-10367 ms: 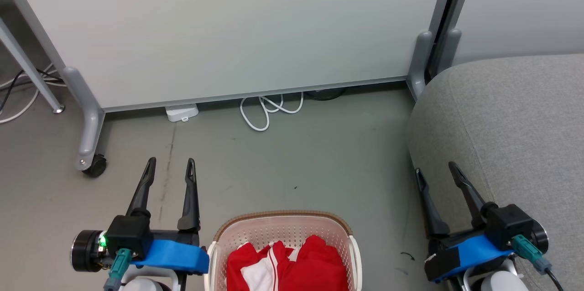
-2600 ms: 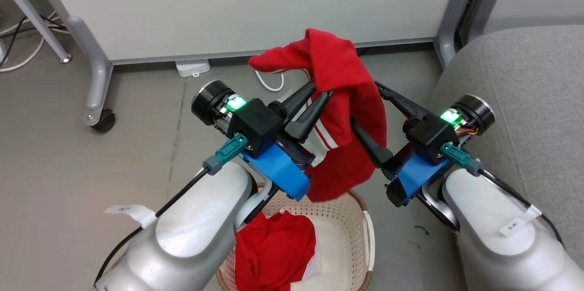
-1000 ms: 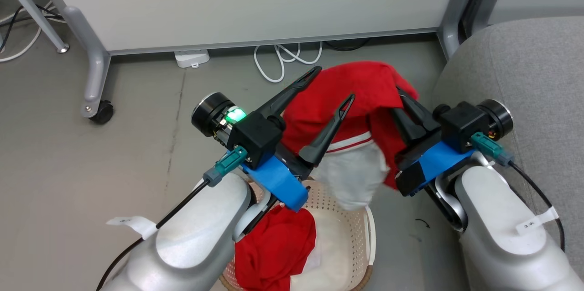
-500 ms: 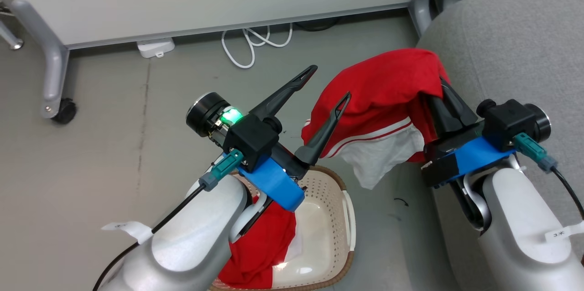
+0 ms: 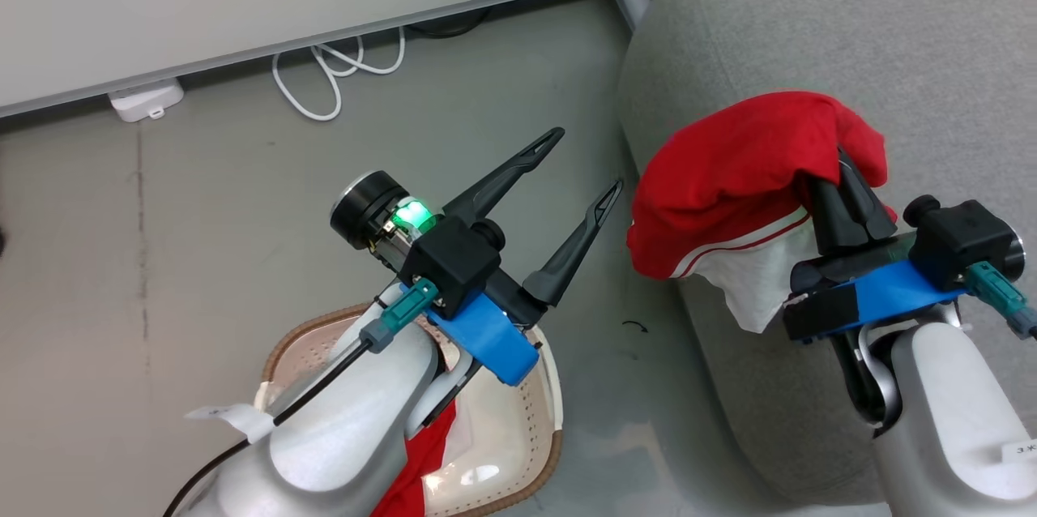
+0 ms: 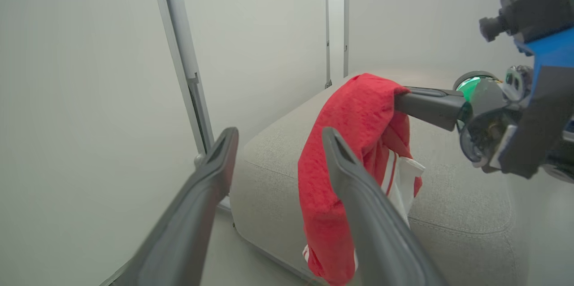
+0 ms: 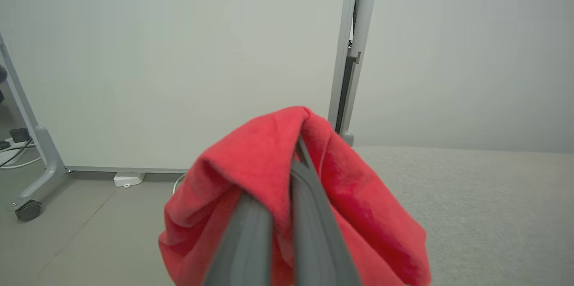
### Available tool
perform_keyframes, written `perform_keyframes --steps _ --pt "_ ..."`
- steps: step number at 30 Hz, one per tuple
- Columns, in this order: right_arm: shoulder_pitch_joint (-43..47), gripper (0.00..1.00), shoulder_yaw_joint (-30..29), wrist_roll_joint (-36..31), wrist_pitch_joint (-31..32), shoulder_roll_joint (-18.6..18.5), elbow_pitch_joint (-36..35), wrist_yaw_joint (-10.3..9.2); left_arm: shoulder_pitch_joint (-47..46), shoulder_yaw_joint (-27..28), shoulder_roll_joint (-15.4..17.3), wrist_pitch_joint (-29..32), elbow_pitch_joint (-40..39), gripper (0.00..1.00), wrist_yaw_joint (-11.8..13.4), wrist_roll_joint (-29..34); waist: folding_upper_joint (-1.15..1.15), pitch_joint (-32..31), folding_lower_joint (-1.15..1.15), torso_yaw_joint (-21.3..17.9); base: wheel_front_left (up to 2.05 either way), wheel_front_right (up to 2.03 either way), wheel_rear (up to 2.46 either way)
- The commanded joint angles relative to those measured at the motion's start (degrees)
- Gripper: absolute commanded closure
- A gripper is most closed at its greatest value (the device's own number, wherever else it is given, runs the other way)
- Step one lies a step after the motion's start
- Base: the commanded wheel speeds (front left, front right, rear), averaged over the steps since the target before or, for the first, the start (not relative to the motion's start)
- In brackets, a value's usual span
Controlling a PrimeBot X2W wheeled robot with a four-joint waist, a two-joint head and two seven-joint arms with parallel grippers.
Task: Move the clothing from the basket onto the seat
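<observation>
Striped garment has left the basket; plain red garment remains.

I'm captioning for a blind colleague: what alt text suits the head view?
The right hand holds a red, white-striped garment over the grey seat. The left hand is open and empty above the floor. A basket at the bottom edge holds more red cloth.
</observation>
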Motion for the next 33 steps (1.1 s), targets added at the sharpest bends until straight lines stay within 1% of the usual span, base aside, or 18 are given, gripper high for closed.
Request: perform_keyframes --steps 1,9,15,19,25,33 --pt "0.77 1.0 -0.34 -0.09 -0.04 0.35 -0.55 0.03 0.38 0.02 0.29 -0.15 0.07 0.0 -0.11 0.31 0.0 0.46 0.0 -1.33 0.0 0.0 0.0" --pt "3.41 1.0 -4.33 -0.46 -0.04 1.65 -2.95 0.03 -0.06 -1.12 -0.02 -0.15 0.33 0.0 -0.24 0.63 0.0 1.41 0.0 -4.24 0.0 0.0 0.0" --pt "5.5 1.0 -6.31 -0.62 -0.04 2.22 -4.77 0.03 0.56 -1.55 -0.09 -0.15 0.54 0.0 -0.32 0.55 0.0 1.42 0.0 -4.72 0.0 0.0 0.0" --pt "5.19 1.0 -7.06 -1.37 -0.04 2.53 -7.26 0.03 0.66 -1.41 -0.01 -0.15 0.6 0.0 -0.33 0.36 0.0 1.88 0.0 -4.71 0.0 0.0 0.0" --pt "-0.07 1.0 -8.74 -0.88 -0.05 1.6 -9.96 0.03 -0.81 -1.01 0.49 -0.12 0.55 0.0 -0.15 0.64 0.0 4.88 0.0 -4.39 0.0 0.0 0.0" --pt "-12.51 1.0 -13.62 -0.93 -0.04 -1.83 -13.6 0.03 -3.77 -0.5 1.82 0.16 -0.89 0.0 0.32 1.59 0.0 12.8 0.0 -3.02 0.0 0.0 0.0"
